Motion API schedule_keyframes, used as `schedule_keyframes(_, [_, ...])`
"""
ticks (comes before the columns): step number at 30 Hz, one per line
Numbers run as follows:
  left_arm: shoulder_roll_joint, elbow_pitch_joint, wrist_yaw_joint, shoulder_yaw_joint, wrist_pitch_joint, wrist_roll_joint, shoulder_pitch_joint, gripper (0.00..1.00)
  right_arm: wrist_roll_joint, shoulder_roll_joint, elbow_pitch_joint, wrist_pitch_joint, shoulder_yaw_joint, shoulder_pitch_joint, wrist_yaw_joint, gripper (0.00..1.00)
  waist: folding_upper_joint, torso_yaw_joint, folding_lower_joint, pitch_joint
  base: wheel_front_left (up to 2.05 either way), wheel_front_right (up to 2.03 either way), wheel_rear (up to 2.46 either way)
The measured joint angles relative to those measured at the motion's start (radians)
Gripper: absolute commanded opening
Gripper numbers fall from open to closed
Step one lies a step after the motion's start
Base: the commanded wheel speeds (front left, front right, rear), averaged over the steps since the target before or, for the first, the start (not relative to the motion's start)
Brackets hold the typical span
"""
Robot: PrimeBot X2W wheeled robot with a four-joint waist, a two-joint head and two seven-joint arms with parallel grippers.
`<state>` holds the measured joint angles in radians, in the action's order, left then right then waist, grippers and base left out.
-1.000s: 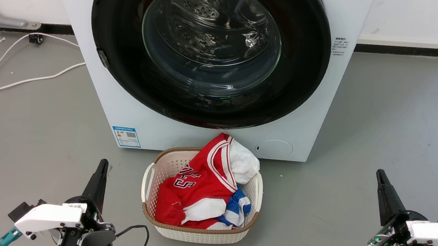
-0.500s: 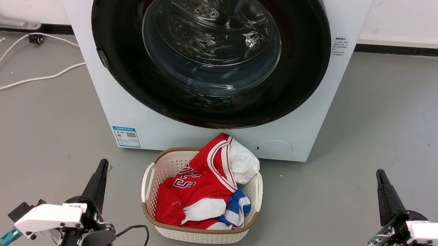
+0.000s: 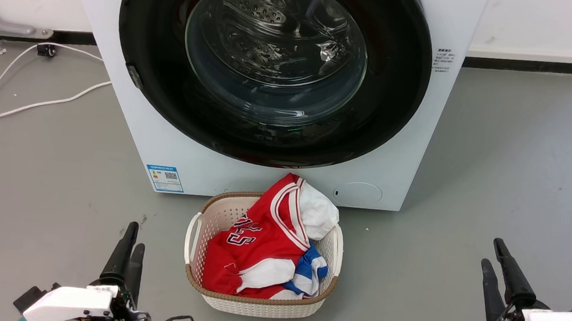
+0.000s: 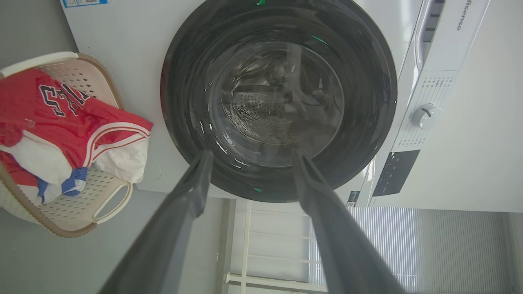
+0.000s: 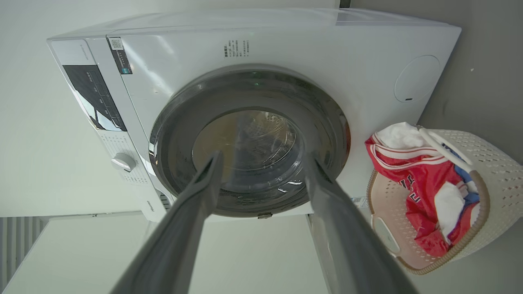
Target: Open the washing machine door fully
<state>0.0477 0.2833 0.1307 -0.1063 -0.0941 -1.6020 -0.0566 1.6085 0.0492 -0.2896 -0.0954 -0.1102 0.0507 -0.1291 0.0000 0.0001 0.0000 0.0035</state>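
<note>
Sitting shut and flush at the top centre of the head view, the large round glossy black washing machine door (image 3: 274,64), with its bulging clear glass bowl, covers most of the front of the big white front-loading washing machine (image 3: 131,134). That view also takes in a small blue sticker (image 3: 165,178) and a round white flap (image 3: 357,193) low on the front.

The wrist views add the top of the machine: a white control dial (image 4: 425,116) and a black display panel (image 4: 395,172) beside the door.

The left gripper (image 3: 135,235) sits at the lower left and the right gripper (image 3: 491,252) at the lower right, both well apart from the door. In each wrist view the two long dark fingers stand spread, with nothing between them, and frame the glass.

A white perforated plastic laundry basket with a brown rim (image 3: 195,234) stands on the grey floor (image 3: 492,160) just before the machine, below the door's lower edge and between the two grippers. It holds a crumpled red jersey with white trim (image 3: 260,234). A white cable (image 3: 33,105) trails over the floor to the machine's left.
</note>
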Motion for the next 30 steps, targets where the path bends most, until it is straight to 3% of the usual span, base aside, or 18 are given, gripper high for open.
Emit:
schedule_keyframes(8, [0.0, -0.04, -0.012, -0.011, 0.037, 0.121, 0.0, 1.0, -0.138, -0.001, 0.04, 0.039, -0.007, -0.011, 0.0, 1.0, 0.0, 0.0, 0.0, 0.002, 0.0, 0.0, 0.0])
schedule_keyframes(30, [0.002, -0.154, -0.133, 0.054, 0.127, 0.641, 0.029, 1.0, -0.693, -0.001, 0.196, 0.129, 0.018, -0.041, 0.0, 1.0, 0.0, 0.002, 0.0, 0.009, 0.0, 0.0, 0.0])
